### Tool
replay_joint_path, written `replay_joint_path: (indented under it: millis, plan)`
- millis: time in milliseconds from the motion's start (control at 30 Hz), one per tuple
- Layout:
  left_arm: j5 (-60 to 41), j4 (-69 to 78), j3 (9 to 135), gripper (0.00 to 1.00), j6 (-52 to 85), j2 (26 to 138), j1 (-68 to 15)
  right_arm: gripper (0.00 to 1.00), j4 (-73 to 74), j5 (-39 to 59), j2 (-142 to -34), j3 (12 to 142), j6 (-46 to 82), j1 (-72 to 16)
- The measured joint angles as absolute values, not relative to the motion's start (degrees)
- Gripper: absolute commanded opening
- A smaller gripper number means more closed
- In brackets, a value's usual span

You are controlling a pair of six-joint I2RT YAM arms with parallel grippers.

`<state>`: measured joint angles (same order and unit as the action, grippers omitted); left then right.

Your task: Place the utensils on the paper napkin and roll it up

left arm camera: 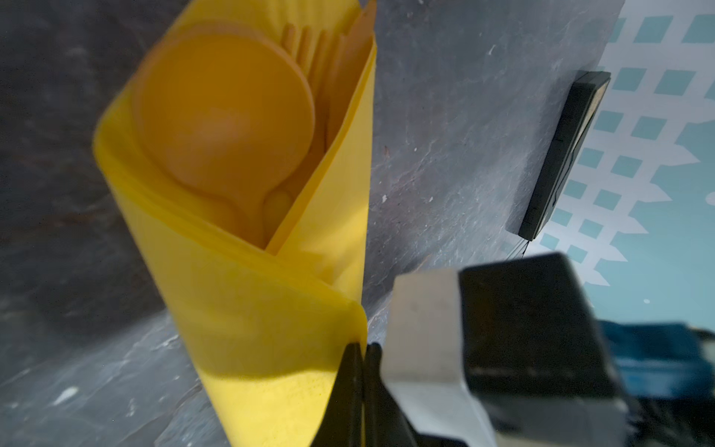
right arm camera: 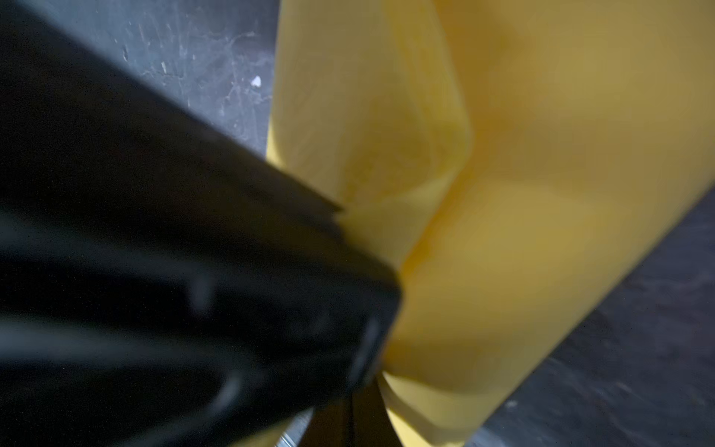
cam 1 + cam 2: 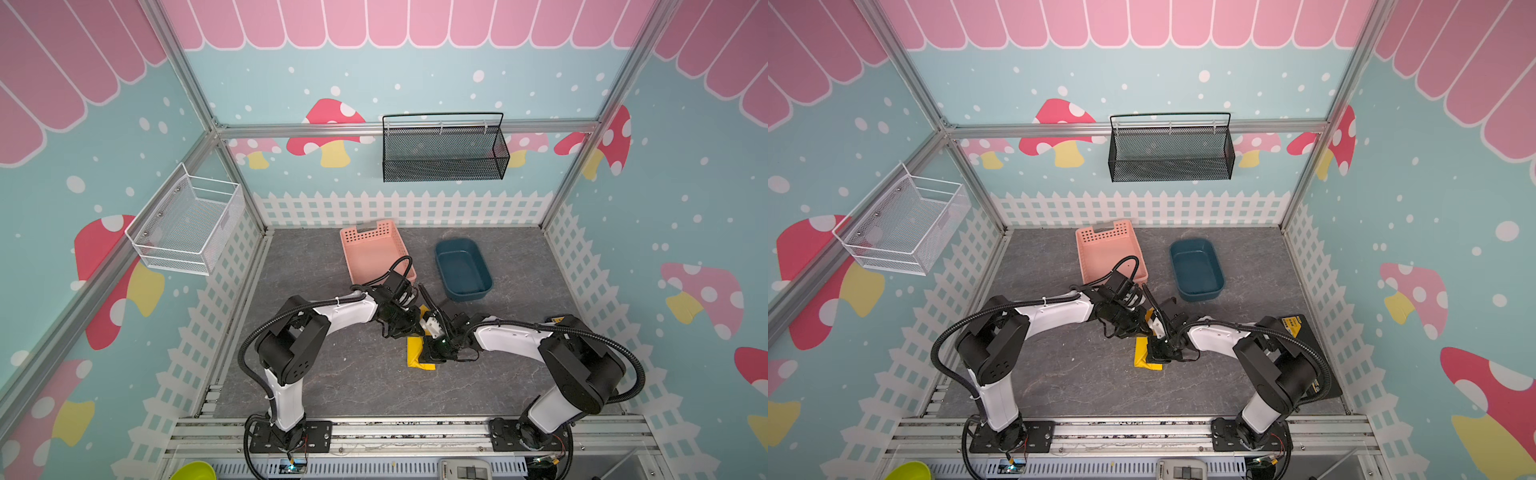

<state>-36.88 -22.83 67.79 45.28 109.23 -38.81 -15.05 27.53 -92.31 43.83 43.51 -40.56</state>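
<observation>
The yellow paper napkin (image 1: 263,317) is wrapped into a loose roll around the utensils. At its open end the left wrist view shows the round spoon bowl (image 1: 224,112), the fork tines (image 1: 309,42) and the knife tip (image 1: 361,23). My left gripper (image 1: 363,348) is shut on the napkin's outer edge. My right gripper (image 2: 353,394) is shut where the napkin's (image 2: 503,193) folds meet. In both top views the grippers (image 3: 417,330) (image 3: 430,353) crowd over the napkin (image 3: 417,361) at mid-table and hide the utensils.
Behind the grippers stand an empty pink perforated basket (image 3: 374,249) and a dark blue tub (image 3: 463,270). A flat black slab (image 3: 1308,353) lies by the right wall. A black mesh basket (image 3: 444,153) and a white wire basket (image 3: 187,220) hang on the walls.
</observation>
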Motion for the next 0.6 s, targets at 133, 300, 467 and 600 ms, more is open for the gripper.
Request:
replay_joint_path:
  millis: [133,300,467,600]
  plan:
    - [-37.6,-22.4,67.8,0.04,46.2,111.4,-38.8,0.00,-14.5,27.7,-92.3,43.5,43.5,-40.6]
    - [-38.6,-21.4,67.8,0.04,46.8,113.2,-38.8,0.00,-14.2,27.6,-91.2,42.9,43.5,-40.6]
    - [-38.7,-20.9,67.8,0.04,47.0,113.2,-38.9,0.00,-13.8,28.1,-87.7,42.1,43.8,-40.6]
    - [-38.7,-20.7,67.8,0.04,47.3,113.3,-38.9,0.00,-12.0,30.2,-86.1,40.4,44.6,-40.5]
